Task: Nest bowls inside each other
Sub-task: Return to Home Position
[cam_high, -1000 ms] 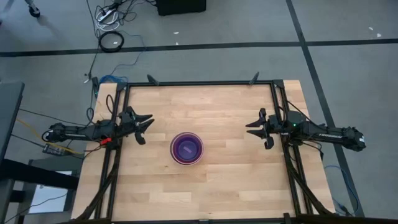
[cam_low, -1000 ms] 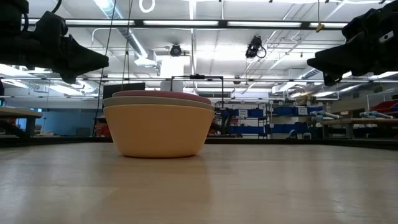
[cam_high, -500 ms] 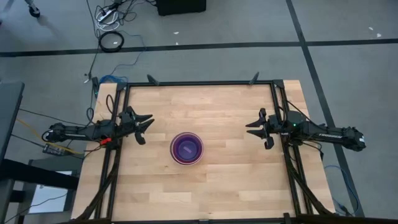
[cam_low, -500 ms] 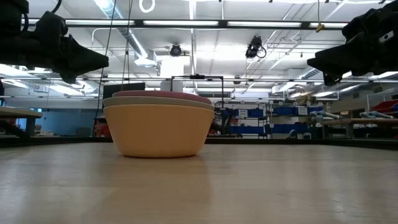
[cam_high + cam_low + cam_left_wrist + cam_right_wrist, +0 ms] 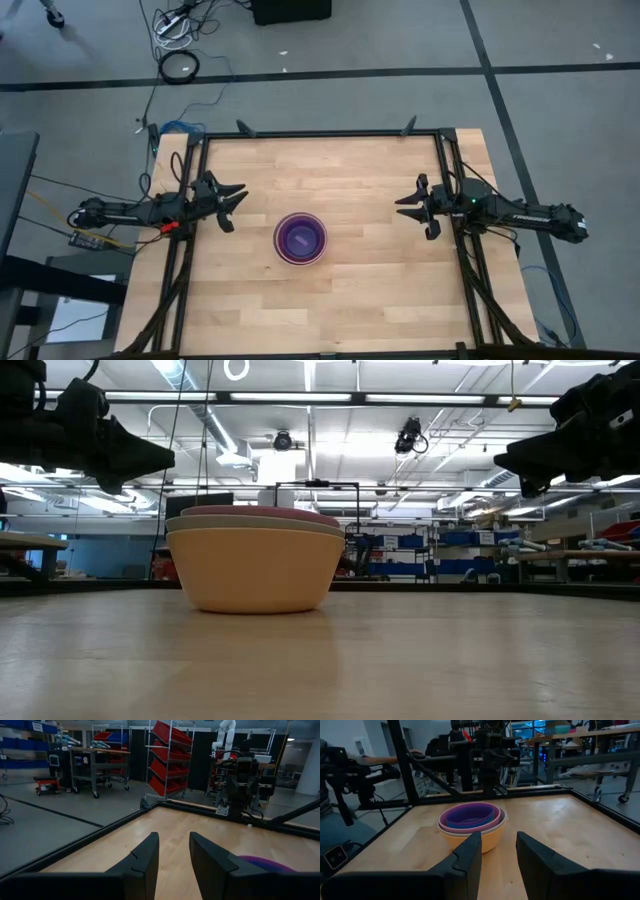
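The bowls stand nested in one stack near the table's middle, resting on the base of the outer light orange bowl; grey-white, pink and purple rims show inside it, with a bluish one innermost. A purple edge of the stack shows in the left wrist view. My left gripper hovers open at the table's left edge, pointing level toward the middle, with nothing between its fingers. My right gripper hovers open at the right edge, its fingers apart and empty, facing the stack.
A black frame runs along the table's far edge and both sides. The bare wooden tabletop spreads around the stack. Shelves and benches of the room stand beyond the table.
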